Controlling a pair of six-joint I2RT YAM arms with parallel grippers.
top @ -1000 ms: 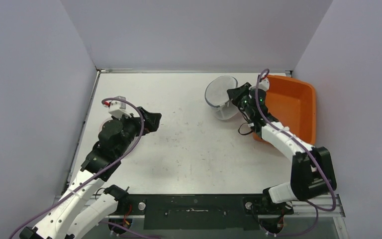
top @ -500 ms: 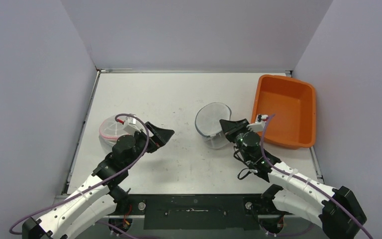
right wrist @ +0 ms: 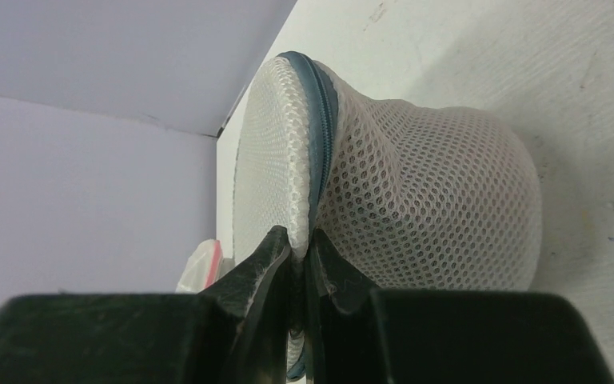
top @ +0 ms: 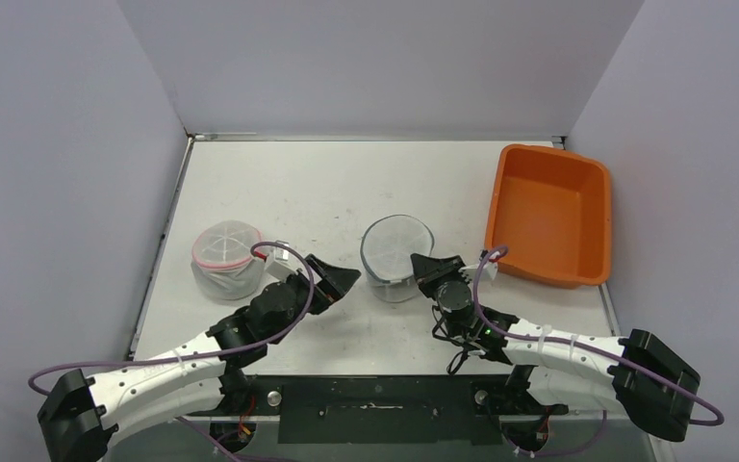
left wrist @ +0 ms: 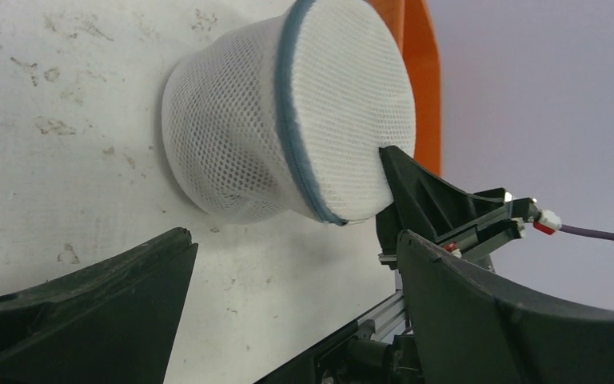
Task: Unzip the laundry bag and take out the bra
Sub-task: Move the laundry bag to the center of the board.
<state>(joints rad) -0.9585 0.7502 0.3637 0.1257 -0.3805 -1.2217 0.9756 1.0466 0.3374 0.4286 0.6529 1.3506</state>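
bag: the white mesh drum-shaped laundry bag with the grey-blue zip rim (top: 396, 258) sits on the table just off the near-left corner of the orange plastic tub (top: 548, 212), round face tipped up

right gripper: the right gripper (top: 430, 269) is pinched tight on the bag's rim, on the side facing the tub; the wrist view shows both fingers squeezing the mesh right next to the zip

left gripper: the left gripper (top: 332, 281) has its jaws wide apart with nothing in them. It's on the far side of the bag from the tub, close but not touching

key relation: the bag lies straight ahead of the open left jaws, between the two grippers

zip axis: the zip runs as a loop round the rim, so the pull probably has to travel along that curve. Can't spot the pull tab itself

nearer arm: right is already on it, left looks like the free one for the zip

arm poses: both folded, elbows out to the sides, wrists angled inward

bra: not visible, presumably inside

other bag: a pink-rimmed white mesh bag (top: 225, 258) sits much farther from the tub, untouched
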